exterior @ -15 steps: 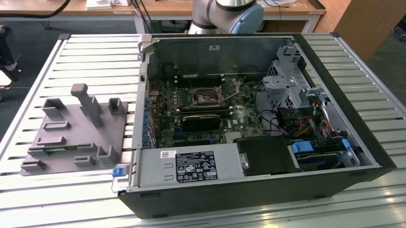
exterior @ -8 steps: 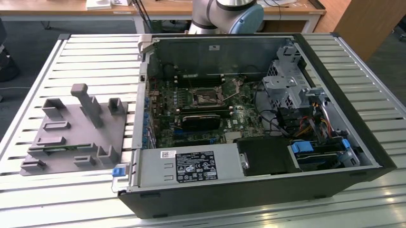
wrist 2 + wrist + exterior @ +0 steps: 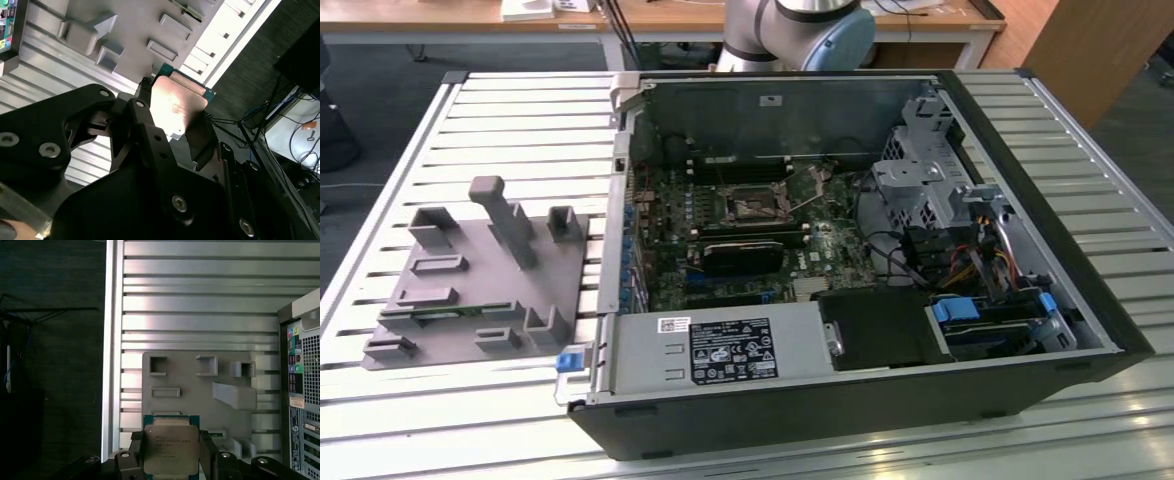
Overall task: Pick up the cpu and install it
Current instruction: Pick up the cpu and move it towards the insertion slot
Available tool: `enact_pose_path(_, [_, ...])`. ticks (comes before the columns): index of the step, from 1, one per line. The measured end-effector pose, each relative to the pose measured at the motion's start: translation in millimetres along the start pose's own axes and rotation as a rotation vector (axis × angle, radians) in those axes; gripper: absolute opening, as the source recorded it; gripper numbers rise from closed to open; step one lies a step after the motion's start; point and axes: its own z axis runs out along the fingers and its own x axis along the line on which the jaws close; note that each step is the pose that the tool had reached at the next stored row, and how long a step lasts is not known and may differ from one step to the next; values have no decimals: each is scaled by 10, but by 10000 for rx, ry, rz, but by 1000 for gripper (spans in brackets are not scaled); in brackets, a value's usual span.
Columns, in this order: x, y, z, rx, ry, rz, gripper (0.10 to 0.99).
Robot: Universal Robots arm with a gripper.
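Note:
The cpu (image 3: 170, 446), a small square chip with a shiny metal top and a green edge, sits between my gripper's (image 3: 171, 456) black fingers (image 3: 136, 452), which are shut on its two opposite sides. In the second wrist view the cpu (image 3: 178, 102) shows the same way in the gripper (image 3: 175, 125). Both wrist views show it held in the air well above the grey plastic tray (image 3: 190, 405). The black socket frame (image 3: 758, 207) lies on the motherboard inside the open computer case (image 3: 1087, 300).
The grey tray (image 3: 467, 275) with upright pegs lies on the slatted metal table (image 3: 520, 120), on the exterior view's left of the case. The arm's base (image 3: 801, 30) stands behind the case. The case's port panel (image 3: 302, 390) is beside the tray. The table's edge (image 3: 112, 340) borders dark floor.

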Motion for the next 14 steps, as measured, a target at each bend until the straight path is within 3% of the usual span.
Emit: enact_pose_path(14, [-333, 3, -3, 0, 0, 0, 529])
